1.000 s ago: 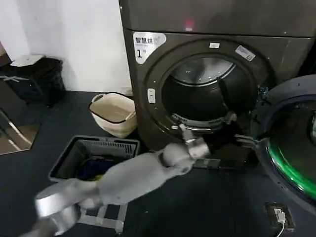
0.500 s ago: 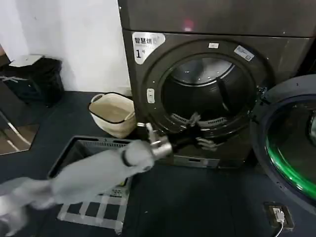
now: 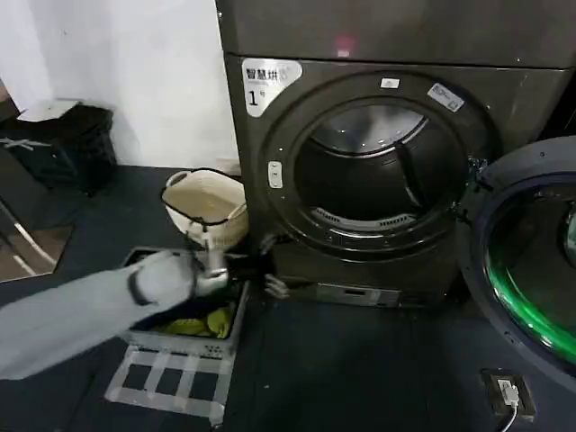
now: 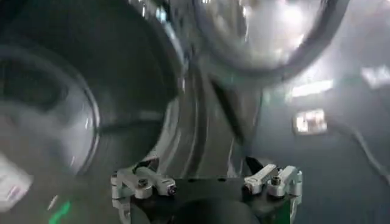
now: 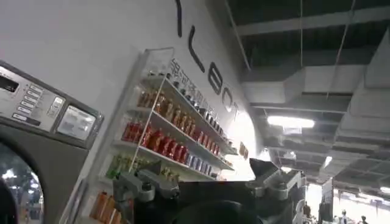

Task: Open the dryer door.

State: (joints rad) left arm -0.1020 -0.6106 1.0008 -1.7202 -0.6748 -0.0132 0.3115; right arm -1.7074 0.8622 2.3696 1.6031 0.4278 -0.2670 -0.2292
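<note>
The dryer [image 3: 270, 180] is a dark grey-brown front-loader with a white sticker marked "1" [image 3: 265, 81]. Its round drum mouth [image 3: 378, 171] is uncovered. The dryer door [image 3: 531, 243] hangs swung wide to the right, its green-rimmed dark inner face turned towards me. My left gripper [image 3: 273, 267] is open and holds nothing. It hovers low in front of the dryer's lower left corner, well clear of the door. In the left wrist view the left gripper [image 4: 207, 173] faces the blurred machine front. My right gripper [image 5: 204, 176] is open, raised and pointing up at the room.
A cream laundry basket [image 3: 207, 207] stands beside the dryer's left side. A grey crate [image 3: 229, 328] with yellow-green laundry sits under my left forearm, on white floor markings [image 3: 171, 382]. Black bins [image 3: 63, 144] line the left wall. A small box with a cable [image 3: 508, 393] lies below the door.
My left arm has drawn back from the drum mouth, moving left and down to the crate. The door has stayed wide open.
</note>
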